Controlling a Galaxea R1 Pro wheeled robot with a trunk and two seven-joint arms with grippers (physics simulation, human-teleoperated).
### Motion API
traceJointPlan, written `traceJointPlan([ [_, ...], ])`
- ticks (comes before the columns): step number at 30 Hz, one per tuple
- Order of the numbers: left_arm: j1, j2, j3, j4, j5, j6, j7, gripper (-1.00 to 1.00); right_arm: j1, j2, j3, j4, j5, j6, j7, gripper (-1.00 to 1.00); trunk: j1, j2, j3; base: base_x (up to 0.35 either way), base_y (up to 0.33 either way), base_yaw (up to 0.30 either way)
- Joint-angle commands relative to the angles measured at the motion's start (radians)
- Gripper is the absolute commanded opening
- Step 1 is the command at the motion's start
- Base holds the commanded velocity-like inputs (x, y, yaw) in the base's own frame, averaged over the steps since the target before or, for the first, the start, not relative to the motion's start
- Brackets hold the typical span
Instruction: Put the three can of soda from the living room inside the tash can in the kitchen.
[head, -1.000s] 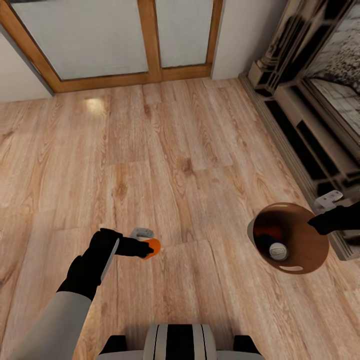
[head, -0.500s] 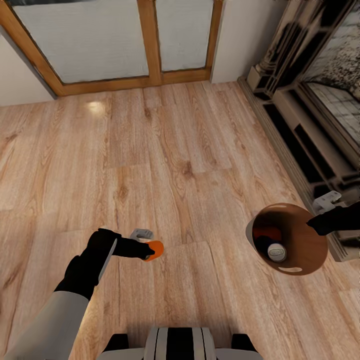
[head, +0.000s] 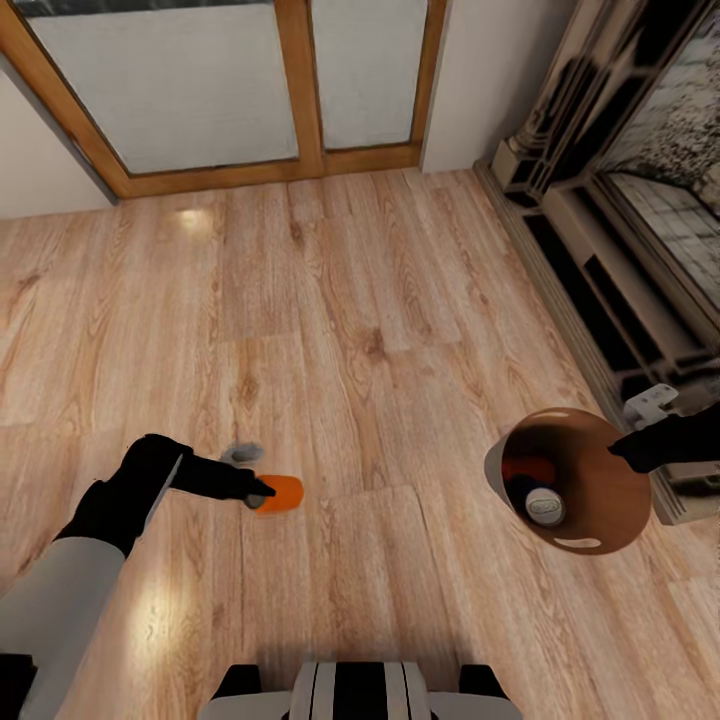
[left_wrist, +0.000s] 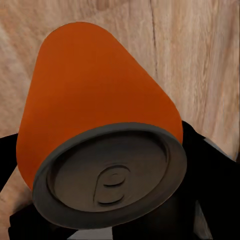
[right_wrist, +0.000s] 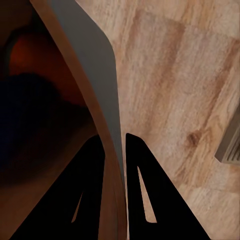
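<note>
The left gripper (head: 262, 491) has its jaws closed on an orange soda can (head: 279, 493), which lies sideways in the grip, its body pointing away from the arm toward the bin side of the room. In the left wrist view the same can (left_wrist: 97, 112) sits right between the dark fingers (left_wrist: 212, 192), its grey top with the pull tab turned toward the camera and the wood floor (left_wrist: 200, 60) behind it. Well apart from this can, on the robot's right, the right gripper (right_wrist: 114, 152) pinches the rim of the trash can (head: 610, 500): one finger lies inside the orange-brown wall, the other outside against the pale grey skin, and the thin wall (right_wrist: 95, 85) runs between them, so these jaws are closed on the bin's edge. Inside the bin, just below and beyond the right jaws, rest two more cans: a dark blue can (head: 540, 503) with its silver top up, and an orange can (head: 527, 469) touching it on the far side. Whether the bin stands on the floor or is held clear of it cannot be told. Beyond both grippers the wood floor (head: 360, 300) runs to a wood-framed glass door (head: 300, 85), and a stone fireplace surround (head: 610, 230) stands past the right jaws.
</note>
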Motion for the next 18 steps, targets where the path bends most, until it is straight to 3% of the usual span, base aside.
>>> traceJointPlan([
  [1,-0.016,0.003,-0.001,0.019,-0.004,0.000,-0.023,-1.00,0.000,0.000,0.000,0.000,-0.005,0.006,0.005,-1.00,-0.004,0.007,0.003,0.000,0.000,0.000],
  [6,-0.153,0.031,-0.009,0.170,-0.008,0.000,-0.183,-1.00,0.000,0.001,0.001,0.000,-0.006,0.006,0.021,-1.00,-0.023,0.042,0.019,0.000,0.000,0.000],
  [9,-0.206,0.046,-0.028,0.214,-0.008,0.000,-0.266,-1.00,0.000,0.000,-0.001,0.000,-0.003,0.006,0.052,-1.00,-0.035,0.063,0.028,0.000,0.000,0.000],
  [14,-0.256,0.056,-0.088,0.242,-0.009,0.000,-0.343,-1.00,-0.001,-0.004,-0.003,0.000,-0.003,0.005,0.086,-1.00,-0.054,0.098,0.044,0.000,0.000,0.000],
  [18,-0.264,0.058,-0.099,0.242,-0.008,0.000,-0.362,-1.00,-0.001,-0.001,-0.005,0.000,-0.003,0.006,0.091,-1.00,-0.069,0.126,0.056,0.000,0.000,0.000],
])
